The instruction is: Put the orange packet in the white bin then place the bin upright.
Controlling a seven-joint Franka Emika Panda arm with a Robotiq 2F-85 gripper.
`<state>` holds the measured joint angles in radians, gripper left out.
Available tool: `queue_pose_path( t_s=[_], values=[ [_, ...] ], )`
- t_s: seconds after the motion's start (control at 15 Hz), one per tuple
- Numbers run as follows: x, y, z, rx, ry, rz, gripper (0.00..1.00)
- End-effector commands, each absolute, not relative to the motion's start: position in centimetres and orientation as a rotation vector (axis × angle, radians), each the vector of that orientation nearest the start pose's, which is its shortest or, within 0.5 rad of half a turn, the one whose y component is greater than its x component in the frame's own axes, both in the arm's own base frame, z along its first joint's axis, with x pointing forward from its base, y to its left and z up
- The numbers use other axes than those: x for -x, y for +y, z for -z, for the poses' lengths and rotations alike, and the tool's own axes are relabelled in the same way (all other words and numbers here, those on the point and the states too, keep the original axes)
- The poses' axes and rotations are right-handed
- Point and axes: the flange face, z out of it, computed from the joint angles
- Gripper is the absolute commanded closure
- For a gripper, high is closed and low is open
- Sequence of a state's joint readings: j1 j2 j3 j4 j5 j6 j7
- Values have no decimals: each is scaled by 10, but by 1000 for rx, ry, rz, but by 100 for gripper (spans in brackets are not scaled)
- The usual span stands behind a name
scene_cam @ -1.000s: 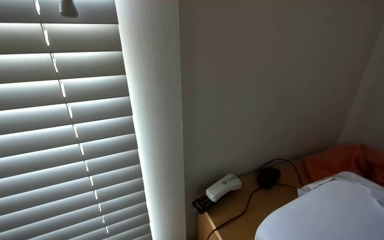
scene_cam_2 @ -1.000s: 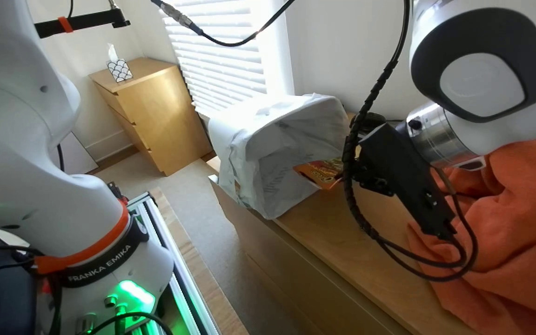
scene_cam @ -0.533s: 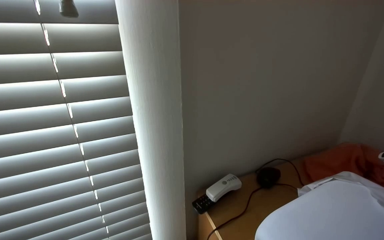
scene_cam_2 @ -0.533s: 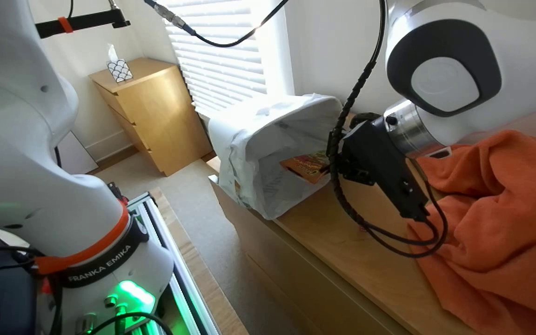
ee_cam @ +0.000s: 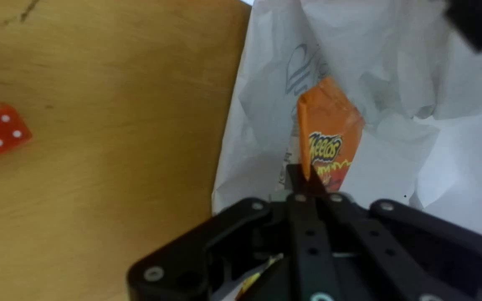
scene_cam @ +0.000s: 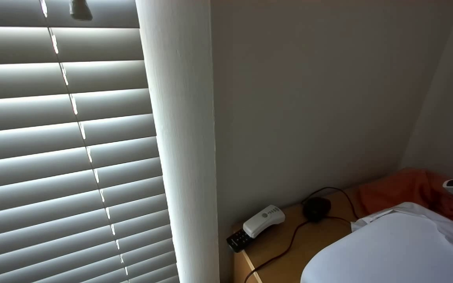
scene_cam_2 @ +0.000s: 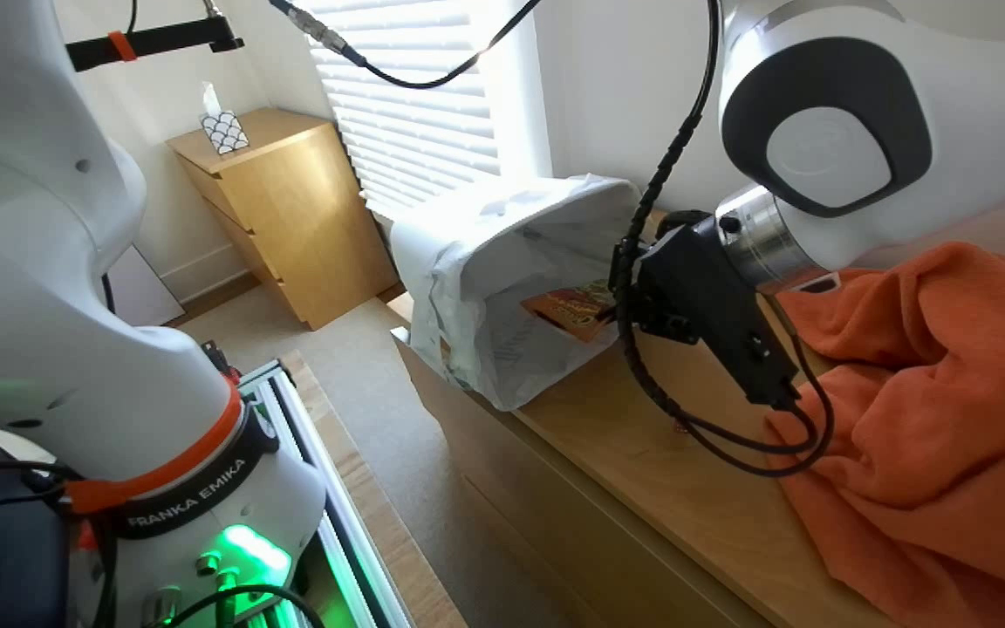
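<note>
Wrist view: the orange packet, clamped in the hand, is best carried toward two o'clock, well inside the white bin, before release.

The orange packet is creased film with a soft sheen. The white bin has a smooth, matt, plastic-looking exterior; its liner appears as thin, wrinkled plastic. The dresser top shows smooth, grained wood. The orange cloth is matt and slightly rough. The gripper is matt black with shiny metal screw heads, the wrist flange polished metal. The arm shell is smooth and faintly glossy.
</note>
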<state>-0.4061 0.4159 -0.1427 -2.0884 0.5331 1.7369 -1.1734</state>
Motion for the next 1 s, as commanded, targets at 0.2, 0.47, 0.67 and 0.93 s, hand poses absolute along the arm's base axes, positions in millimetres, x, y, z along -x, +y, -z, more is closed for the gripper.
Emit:
queue_pose_path(
  t_s=[0.2, 0.47, 0.67, 0.93],
  values=[
    [-464, -180, -174, 2170, -449, -192, 100],
    [-473, -160, -161, 2117, -480, -166, 100],
    [-478, -147, -155, 2087, -481, -166, 100],
    [-482, -136, -154, 2077, -503, -195, 71]
  ],
)
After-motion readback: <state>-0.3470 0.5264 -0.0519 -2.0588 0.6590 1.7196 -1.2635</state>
